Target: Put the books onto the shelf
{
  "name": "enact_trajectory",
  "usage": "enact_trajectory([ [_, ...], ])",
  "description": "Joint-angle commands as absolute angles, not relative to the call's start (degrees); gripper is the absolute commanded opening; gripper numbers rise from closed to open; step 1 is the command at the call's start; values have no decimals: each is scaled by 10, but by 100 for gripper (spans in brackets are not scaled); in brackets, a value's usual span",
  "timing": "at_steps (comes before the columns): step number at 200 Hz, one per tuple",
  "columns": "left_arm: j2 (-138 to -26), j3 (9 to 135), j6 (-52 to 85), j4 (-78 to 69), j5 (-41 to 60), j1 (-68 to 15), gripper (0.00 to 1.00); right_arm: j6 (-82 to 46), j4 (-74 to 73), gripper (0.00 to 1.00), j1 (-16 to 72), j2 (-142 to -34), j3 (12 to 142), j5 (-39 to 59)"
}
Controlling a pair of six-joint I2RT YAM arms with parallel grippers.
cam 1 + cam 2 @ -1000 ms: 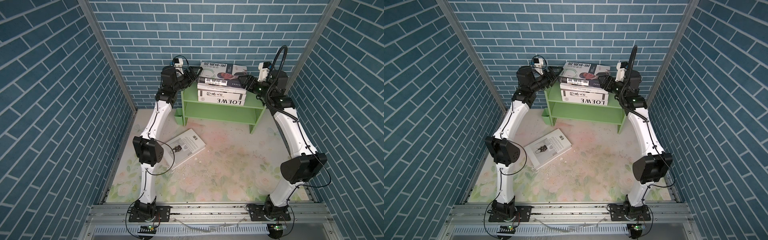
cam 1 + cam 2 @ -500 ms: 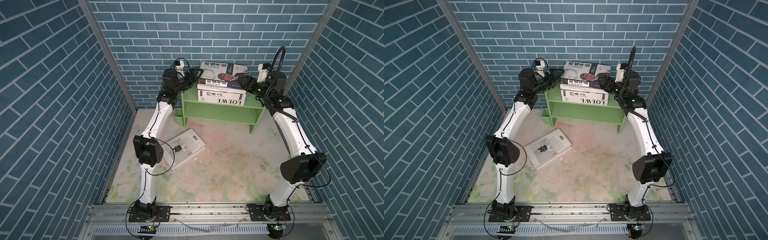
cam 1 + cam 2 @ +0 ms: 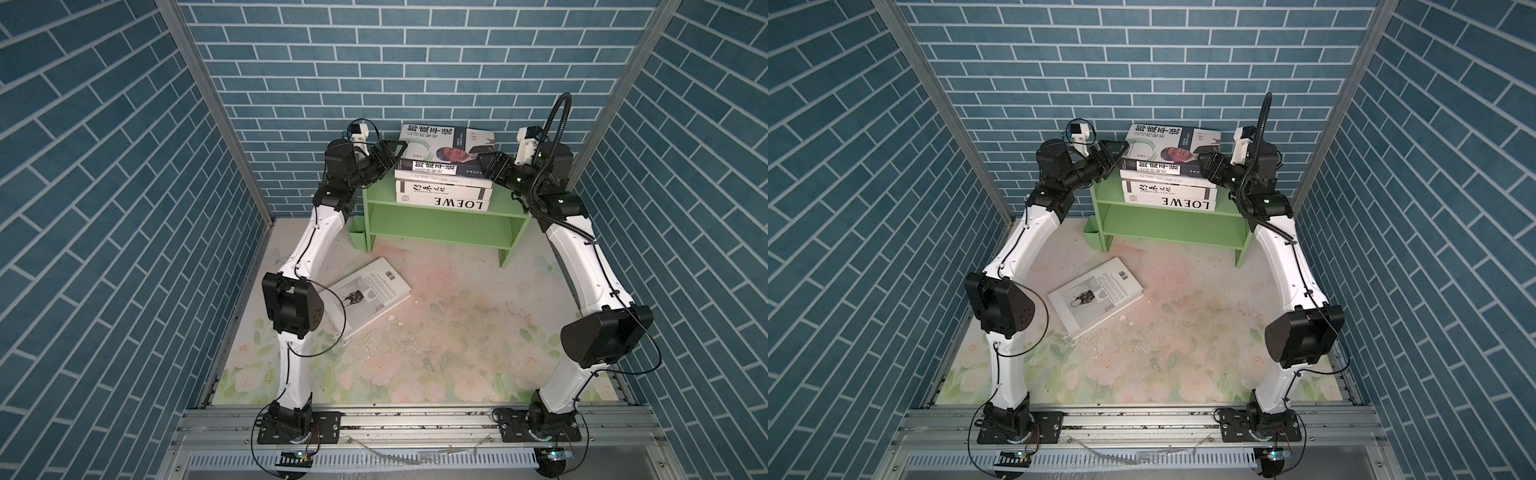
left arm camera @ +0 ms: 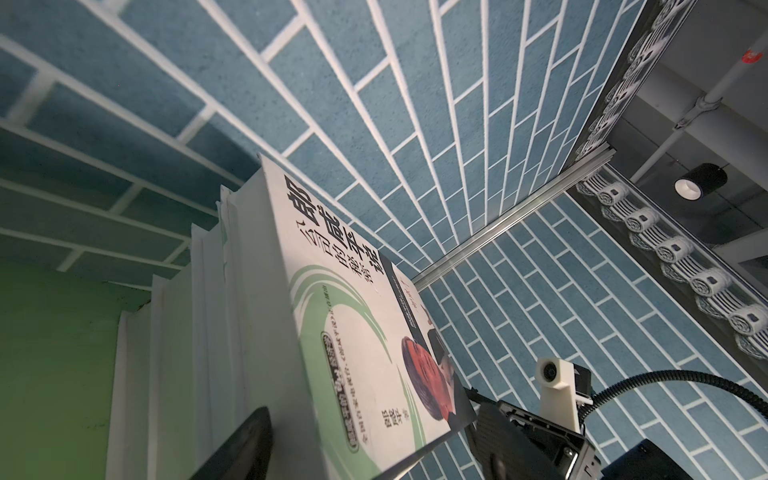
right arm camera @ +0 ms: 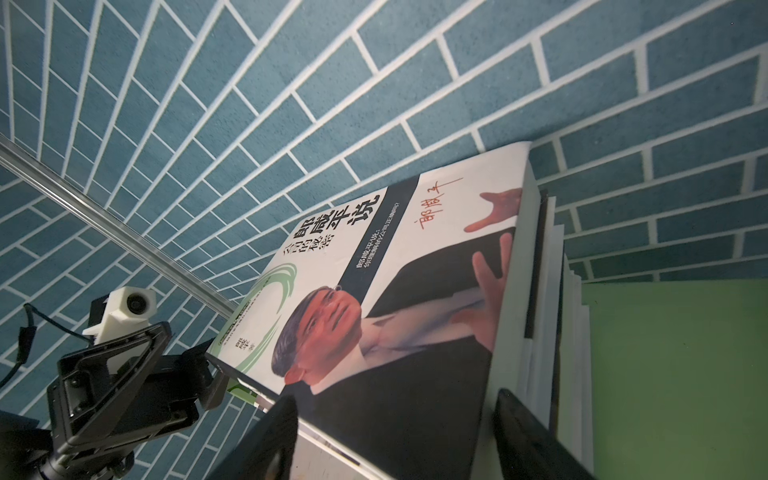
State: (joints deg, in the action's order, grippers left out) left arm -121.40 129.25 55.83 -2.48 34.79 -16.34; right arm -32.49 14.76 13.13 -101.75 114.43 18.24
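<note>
On the top board of the green shelf, close to the back brick wall, four of the books are piled flat. The lowest is the LOEWE book. Two white ones lie above it, and the portrait book is the highest, with its black spine to the front.

In both top views the left arm and the right arm reach to the two short ends of this portrait book. The left jaws are open at its left end: in the left wrist view one dark finger sits beside the page edges, next to the cover. The right jaws are partly open at the right end: in the right wrist view one finger is over the dark suit on the cover, and the other is at the page edges below. Whether the book presses on the pile, I cannot tell.

The fifth book lies flat on the flowered desk, back cover up, near the left arm and well apart from the shelf. A small green cup stands just beside the shelf's left foot.
</note>
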Motion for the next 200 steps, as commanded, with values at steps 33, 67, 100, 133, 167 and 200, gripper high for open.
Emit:
enact_trajectory([
  [33, -1202, 1295, 553, -25, 378, -182, 81, -316, 141, 74, 144, -1015, 1128, 203],
  [67, -1202, 1296, 552, -22, 374, -180, 83, -311, 145, 75, 143, -1008, 1121, 189],
  [100, -1189, 1279, 552, -23, 369, -170, 86, -311, 148, 81, 137, -998, 1113, 178],
  [133, -1166, 1246, 542, -25, 362, -164, 91, -310, 132, 93, 134, -978, 1090, 169],
  [167, -1146, 1210, 534, -25, 357, -162, 94, -309, 123, 94, 134, -968, 1074, 185],
  [200, -1130, 1173, 537, -41, 362, -163, 95, -307, 120, 94, 134, -967, 1066, 204],
])
